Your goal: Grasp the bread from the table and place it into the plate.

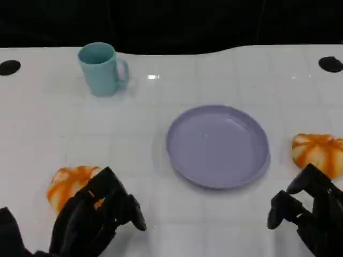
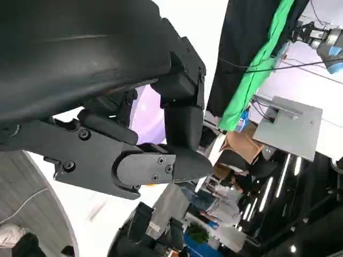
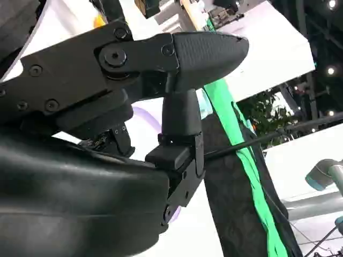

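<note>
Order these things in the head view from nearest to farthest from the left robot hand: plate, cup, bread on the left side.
From the left robot hand:
1. Bread, left side, right beside the fingers.
2. Plate, table middle.
3. Cup, far left edge.

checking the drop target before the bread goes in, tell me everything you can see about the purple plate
The plate is round, pale lavender and smooth, plastic by its soft sheen, with a shallow raised rim and a flat well. It sits upright and flat on the white table, right of centre, and holds nothing. Nothing touches it: one bread lies to its lower left by the left hand, the other bread to its right above the right hand, and the teal mug stands farther back left.
</note>
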